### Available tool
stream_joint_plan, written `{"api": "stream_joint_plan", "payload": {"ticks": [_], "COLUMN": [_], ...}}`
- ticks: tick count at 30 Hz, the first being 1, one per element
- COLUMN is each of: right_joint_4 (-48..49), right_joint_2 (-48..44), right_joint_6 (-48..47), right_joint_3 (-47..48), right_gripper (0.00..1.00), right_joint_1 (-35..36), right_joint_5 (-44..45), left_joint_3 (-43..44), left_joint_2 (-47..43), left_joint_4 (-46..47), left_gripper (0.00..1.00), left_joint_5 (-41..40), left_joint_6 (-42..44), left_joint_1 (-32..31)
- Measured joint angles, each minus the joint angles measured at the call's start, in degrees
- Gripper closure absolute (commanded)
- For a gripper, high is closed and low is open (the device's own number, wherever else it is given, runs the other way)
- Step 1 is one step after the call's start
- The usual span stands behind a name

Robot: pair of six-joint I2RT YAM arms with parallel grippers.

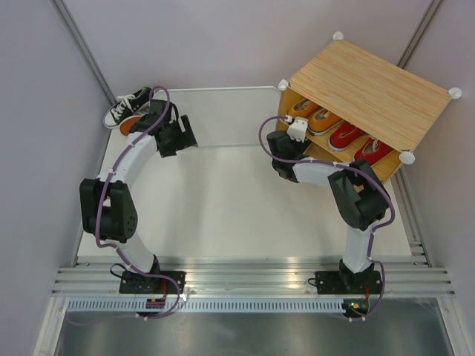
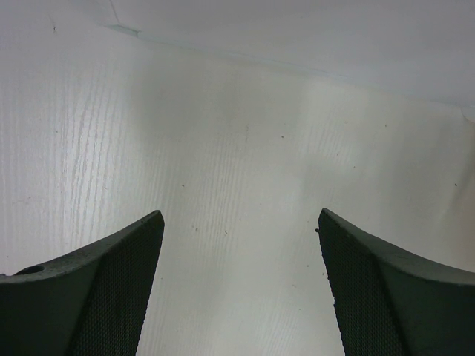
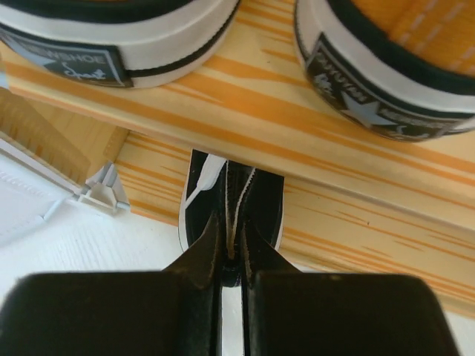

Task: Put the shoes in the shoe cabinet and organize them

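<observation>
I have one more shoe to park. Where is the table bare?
Bare: the middle of the table, between the black sneaker at far left and the shoe cabinet. Crowded: the cabinet's shelf, filled by orange shoes and red shoes.

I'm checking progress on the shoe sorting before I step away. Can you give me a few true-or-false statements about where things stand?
1. The left end effector is open over bare table. True.
2. The right end effector grips an orange sneaker. False: it is shut on a black sneaker at the shoe cabinet's lower level.
3. Two red sneakers sit on the cabinet's shelf. True.
4. Every sneaker is inside the cabinet. False: a second black sneaker lies on the table at the far left.
</observation>
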Motion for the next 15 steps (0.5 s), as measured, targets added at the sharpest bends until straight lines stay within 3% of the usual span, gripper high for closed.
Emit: {"api": "stream_joint_plan", "payload": {"ticks": [15], "right_joint_4": [9.3], "right_joint_2": [6.4], "right_joint_6": [-3.3], "right_joint_3": [3.5], "right_gripper": [0.99], "right_joint_1": [-1.9], "right_joint_5": [-0.1], "left_joint_3": [-0.5], "left_joint_2": [0.0], "left_joint_4": [0.0], "left_gripper": [0.12], "left_joint_5": [0.3], "left_joint_6": [0.0], "left_joint_1": [0.0]}}
